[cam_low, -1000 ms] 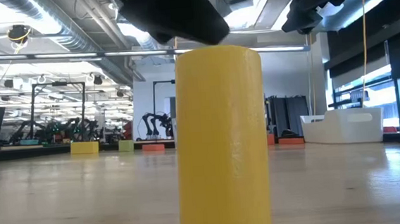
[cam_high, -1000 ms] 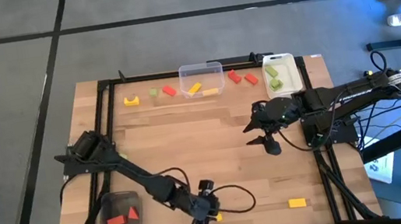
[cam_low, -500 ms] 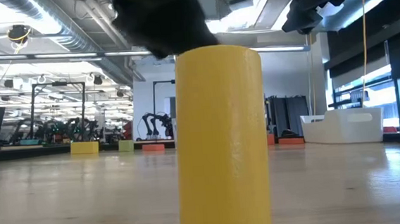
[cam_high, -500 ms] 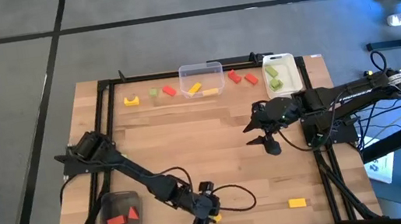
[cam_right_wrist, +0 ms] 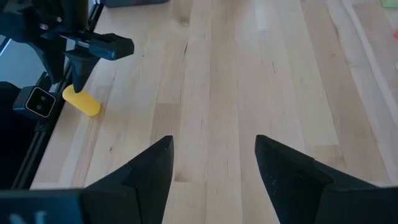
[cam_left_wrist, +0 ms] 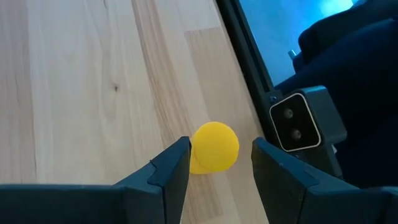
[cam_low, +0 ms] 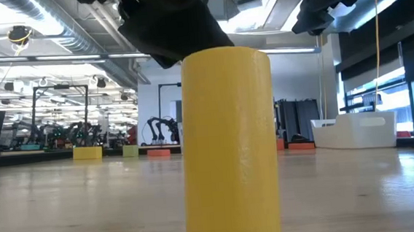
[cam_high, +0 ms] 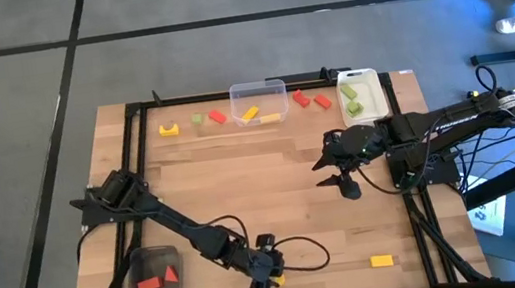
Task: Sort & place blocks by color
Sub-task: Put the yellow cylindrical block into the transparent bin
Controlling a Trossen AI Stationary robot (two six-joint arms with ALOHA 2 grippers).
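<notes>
Lowered since before over upright yellow cylinder block (cam_left_wrist: 214,147): left gripper (cam_left_wrist: 219,163), fingers parted astride it (not gripping). Right gripper (cam_high: 334,169) parted, empty, mid-table.

Left end effector (cam_left_wrist: 214,168) open; right end effector (cam_right_wrist: 214,162) open.

Light wooden surface (cam_high: 274,192) with black metal frame (cam_high: 136,141) along its edges. Clear plastic container (cam_high: 257,90) at middle of far edge, white container (cam_high: 367,80) at far right corner, dark-tinted container (cam_high: 156,280) at near left corner. Small black camera box (cam_left_wrist: 305,126) mounted on the near frame rail. Grey floor (cam_high: 16,148) around. Low view: lab room behind, white tub (cam_low: 354,131) right.
</notes>
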